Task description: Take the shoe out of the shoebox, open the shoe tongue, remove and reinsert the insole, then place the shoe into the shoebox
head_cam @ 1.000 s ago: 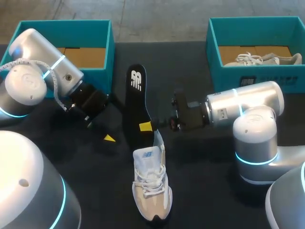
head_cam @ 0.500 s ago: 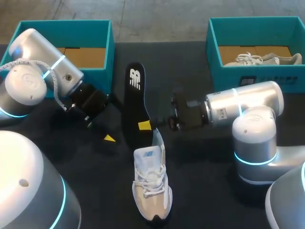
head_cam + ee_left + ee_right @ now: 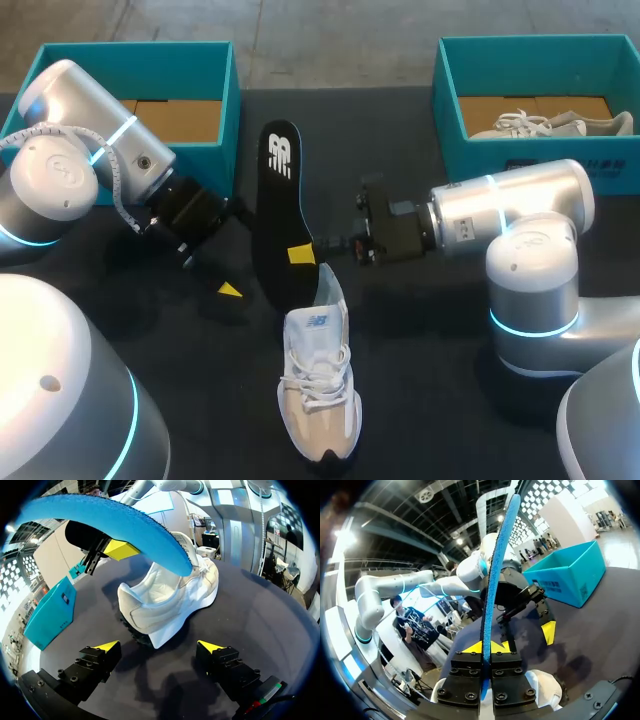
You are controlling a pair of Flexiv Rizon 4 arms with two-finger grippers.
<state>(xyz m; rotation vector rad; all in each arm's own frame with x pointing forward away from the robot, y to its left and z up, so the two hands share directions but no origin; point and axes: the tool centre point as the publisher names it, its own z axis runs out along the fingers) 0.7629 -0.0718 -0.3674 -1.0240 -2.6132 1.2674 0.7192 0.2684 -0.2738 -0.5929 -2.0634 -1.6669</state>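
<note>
Now, halfway: shoe [image 3: 317,390] out of shoebox [image 3: 225,120], on table near you, tongue raised. Your right gripper [image 3: 303,254] pinches insole [image 3: 275,200], aloft over shoe's opening. Left gripper [image 3: 160,647] gapes, empty. Reinserting, reboxing left.

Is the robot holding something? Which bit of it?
The right jaws pinch the black insole by its edge, near the end closest to the white shoe. The left jaws stand open, holding nothing.
</note>
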